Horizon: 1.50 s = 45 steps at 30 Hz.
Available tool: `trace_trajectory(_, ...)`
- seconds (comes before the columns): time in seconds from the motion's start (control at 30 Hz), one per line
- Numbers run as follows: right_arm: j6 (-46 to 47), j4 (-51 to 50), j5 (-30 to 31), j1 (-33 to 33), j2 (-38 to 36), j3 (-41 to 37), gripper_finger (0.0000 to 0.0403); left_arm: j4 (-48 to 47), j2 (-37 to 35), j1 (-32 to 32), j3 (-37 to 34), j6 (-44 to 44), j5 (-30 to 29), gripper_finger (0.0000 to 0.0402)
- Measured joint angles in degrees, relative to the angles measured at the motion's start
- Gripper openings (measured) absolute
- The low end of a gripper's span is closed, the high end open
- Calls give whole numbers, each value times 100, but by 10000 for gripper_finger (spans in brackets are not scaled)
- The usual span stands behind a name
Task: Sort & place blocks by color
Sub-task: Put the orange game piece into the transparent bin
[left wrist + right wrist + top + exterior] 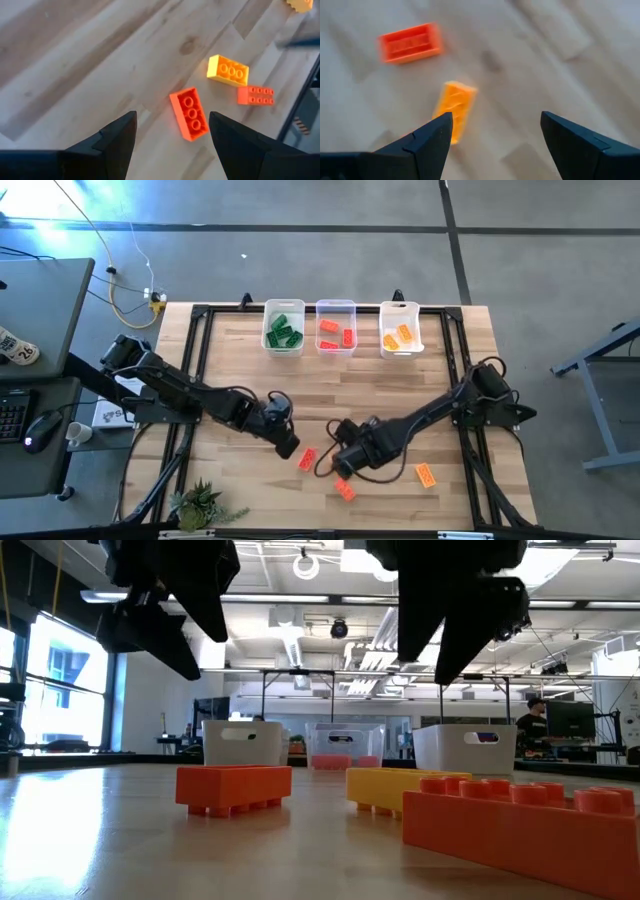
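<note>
Loose blocks: small studded plastic bricks on the wooden table, lower centre of high view; red brick just right of left gripper, second red brick lower down, orange brick further right, well apart.
Long axes: first red brick lies diagonal, upper right to lower left in high view; second red brick diagonal the other way; orange brick likewise slanted. All lie flat, only second red brick studs up.
Sorted blocks: green bricks in left white plastic bin, red ones in middle clear bin, orange ones in right white bin; bins in a row at upper centre.
Left gripper: fingers spread wide, nothing held, nothing touched; red brick seen btwn finger tips in left wrist view, table below.
Right gripper: fingers spread wide, empty; orange-yellow brick seen near one finger in right wrist view.
Hard to make out: right wrist view blurred, studs not readable. Both grippers cut off at top edge of low view; bin contents mostly hidden there.
</note>
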Motion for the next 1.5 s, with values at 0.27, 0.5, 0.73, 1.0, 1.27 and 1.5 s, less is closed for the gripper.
trace_trajectory(0.27, 554, 589, 278, 592, 42, 0, 291, 0, 0, 265, 0, 634, -271, 236)
trace_trajectory(0.5, 589, 940, 159, 972, 464, 0, 291, 2, 0, 491, 0, 886, -294, 236)
trace_trajectory(0.73, 869, 1437, -132, 1084, 785, 0, 291, 5, -2, 570, 0, 958, -394, 236)
trace_trajectory(1.0, 1022, 1584, -261, 1030, 904, -2, 291, 4, -2, 557, 0, 960, -401, 236)
trace_trajectory(1.27, 1013, 1645, -394, 1013, 1053, -2, 291, 4, -2, 552, 0, 960, -418, 236)
trace_trajectory(1.5, 1025, 1647, -729, 931, 1352, 18, 290, 4, -2, 552, 0, 962, -533, 236)
